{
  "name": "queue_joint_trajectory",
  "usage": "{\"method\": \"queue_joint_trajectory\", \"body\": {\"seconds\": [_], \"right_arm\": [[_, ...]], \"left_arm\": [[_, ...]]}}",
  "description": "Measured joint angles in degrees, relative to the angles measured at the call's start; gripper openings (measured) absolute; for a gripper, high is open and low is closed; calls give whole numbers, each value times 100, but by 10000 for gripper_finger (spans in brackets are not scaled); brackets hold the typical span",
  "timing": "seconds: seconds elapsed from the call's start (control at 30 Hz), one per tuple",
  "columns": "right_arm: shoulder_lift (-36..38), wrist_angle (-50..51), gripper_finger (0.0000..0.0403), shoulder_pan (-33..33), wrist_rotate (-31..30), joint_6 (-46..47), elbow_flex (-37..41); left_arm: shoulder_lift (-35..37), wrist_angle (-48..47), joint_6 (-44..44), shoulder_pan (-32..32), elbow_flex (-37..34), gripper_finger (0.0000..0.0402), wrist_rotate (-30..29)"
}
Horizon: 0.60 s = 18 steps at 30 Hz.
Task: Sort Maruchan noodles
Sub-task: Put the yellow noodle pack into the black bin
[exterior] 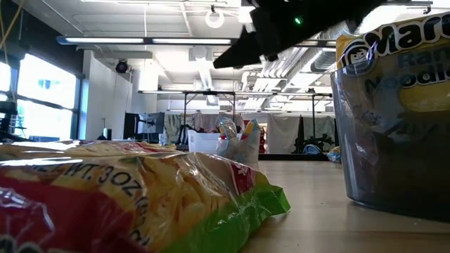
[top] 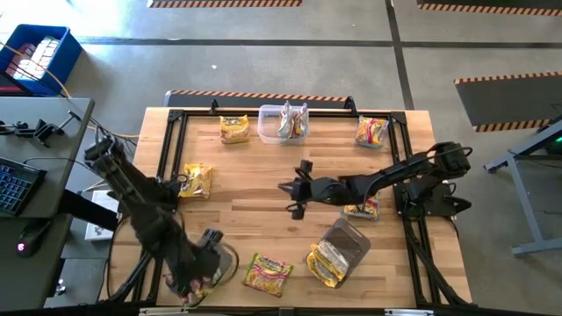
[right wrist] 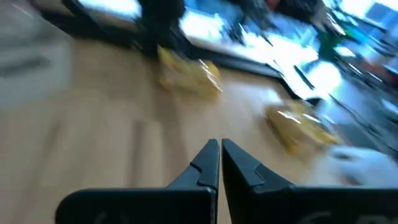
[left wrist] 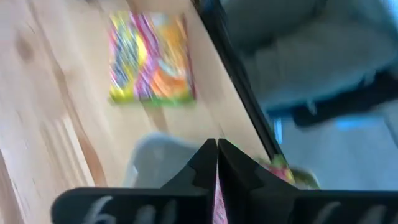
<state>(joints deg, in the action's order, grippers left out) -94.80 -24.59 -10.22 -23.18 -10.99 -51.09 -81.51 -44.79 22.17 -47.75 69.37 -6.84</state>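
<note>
Noodle packets lie flat on the wooden table: yellow ones (top: 234, 129) (top: 195, 180) (top: 269, 274), and pink-and-yellow ones (top: 371, 132) (top: 362, 209). A far clear tub (top: 283, 123) holds silvery packets. An upright tub (top: 347, 246) holds yellow packets (top: 327, 263). My left gripper (top: 211, 248) (left wrist: 216, 149) is shut at the near-left corner, over a third clear tub (top: 226, 263), with a pink-red packet (top: 198, 285) apparently in its fingers. My right gripper (top: 291, 195) (right wrist: 219, 148) is shut and empty, raised above the table's middle (exterior: 246, 49). My left gripper appears shut on the pink-red packet. A pink strip (left wrist: 217, 199) shows in the slit between its fingers, and a pink-green piece (left wrist: 283, 171) sticks out beside one finger. The fingers hide which part is pinched. The packet is over the near-left tub.
A black metal frame (top: 171, 149) runs round the table top. A desk with a keyboard (top: 18, 180) stands off the left edge and a blue crate (top: 35, 57) sits on the floor. The table's middle (top: 255, 211) is bare wood.
</note>
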Motion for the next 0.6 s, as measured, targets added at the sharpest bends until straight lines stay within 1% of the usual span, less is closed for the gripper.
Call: {"method": "queue_joint_trajectory", "body": {"seconds": [0.07,0.1,0.17,0.23,0.3,0.4,0.5,0.6], "right_arm": [[-17,-1304,0,-2,436,45,660],[-22,-1947,0,-3,496,70,988],[-20,-2986,0,-6,489,108,1552],[20,-3782,0,2,413,173,2012],[74,-4383,0,38,389,199,2319],[194,-4677,0,120,415,200,2573],[369,-4417,0,220,418,198,2608],[457,-4154,0,331,488,172,2610]], "left_arm": [[365,680,-195,201,-539,6,-56],[537,995,-307,312,-799,7,-67],[892,1623,-512,560,-1308,4,-69],[1234,2142,-648,852,-1754,1,-61],[1542,2406,-613,1189,-2078,1,-63],[1919,2280,-284,1778,-2302,1,-105],[2243,1794,61,2390,-2363,3,-162],[2448,1065,744,3057,-2363,12,-297]]}}
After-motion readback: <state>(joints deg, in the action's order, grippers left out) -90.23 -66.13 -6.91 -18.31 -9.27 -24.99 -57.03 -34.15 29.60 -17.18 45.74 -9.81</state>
